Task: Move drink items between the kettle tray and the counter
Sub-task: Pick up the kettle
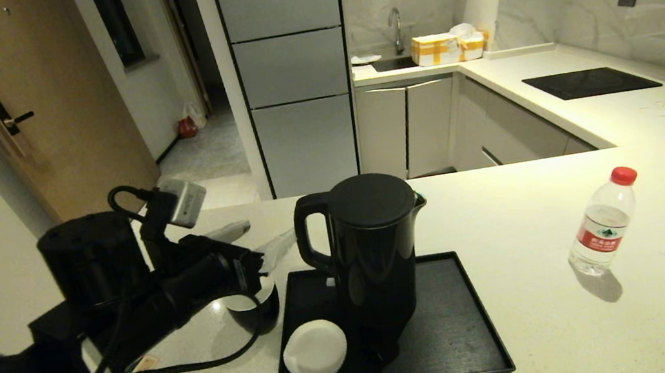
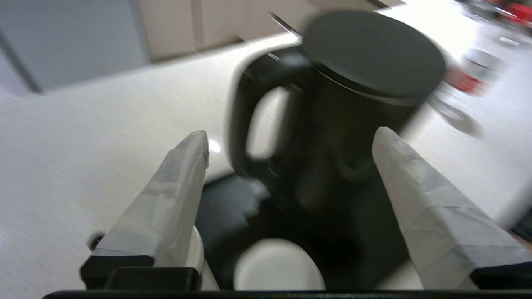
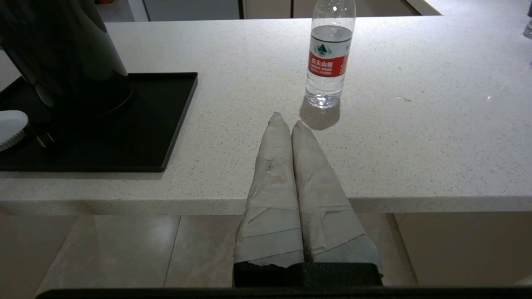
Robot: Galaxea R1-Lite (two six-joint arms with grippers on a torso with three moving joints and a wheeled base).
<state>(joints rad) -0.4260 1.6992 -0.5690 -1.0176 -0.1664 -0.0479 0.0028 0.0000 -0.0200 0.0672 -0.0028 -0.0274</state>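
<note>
Hovering my left claw (image 1: 262, 238), fingers apart, beside kettle (image 1: 374, 252) handle; kettle stands on tray (image 1: 456, 325). Cup (image 1: 255, 308) sits under my wrist on counter (image 1: 505, 214), probably touching nothing. Risk: sweeping arm clips cup, or off-centre grip tips kettle. Right claw (image 3: 286, 120) together, parked.
</note>
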